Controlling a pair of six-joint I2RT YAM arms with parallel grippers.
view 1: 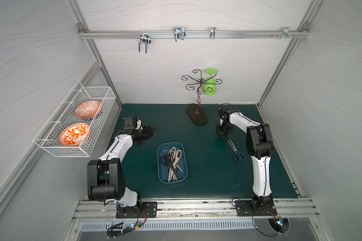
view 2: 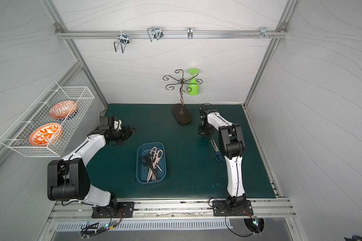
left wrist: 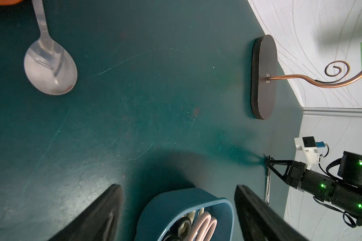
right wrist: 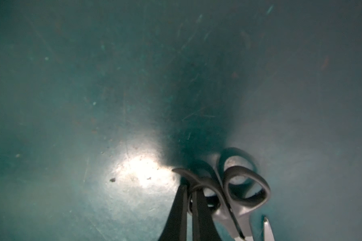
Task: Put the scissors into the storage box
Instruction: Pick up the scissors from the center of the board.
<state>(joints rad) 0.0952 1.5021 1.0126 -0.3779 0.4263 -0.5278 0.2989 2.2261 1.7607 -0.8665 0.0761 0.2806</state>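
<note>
The dark blue storage box [view 1: 158, 160] [view 2: 137, 162] sits mid-mat and holds several scissors [view 1: 172, 160] [view 2: 153, 159], black, cream and pink handled. A blue-handled pair [view 1: 238, 155] lies on the mat to the right. My right gripper [view 1: 223, 134] [right wrist: 191, 187] points down just beyond that pair's blade tips. In the right wrist view it is shut on one handle loop of a black-handled pair [right wrist: 247, 183] resting on the mat; this pair's handles are hidden in both top views. My left gripper [view 1: 148, 131] [left wrist: 180, 208] stands open and empty, beyond the box [left wrist: 176, 200] on its left.
A scrolled metal stand with a dark oval base [view 1: 196, 116] holds an upside-down green glass [view 1: 210, 83] at the back. A white wire basket [view 1: 105, 108] with two orange plates hangs on the left wall. A steel spoon [left wrist: 50, 66] lies near the left arm.
</note>
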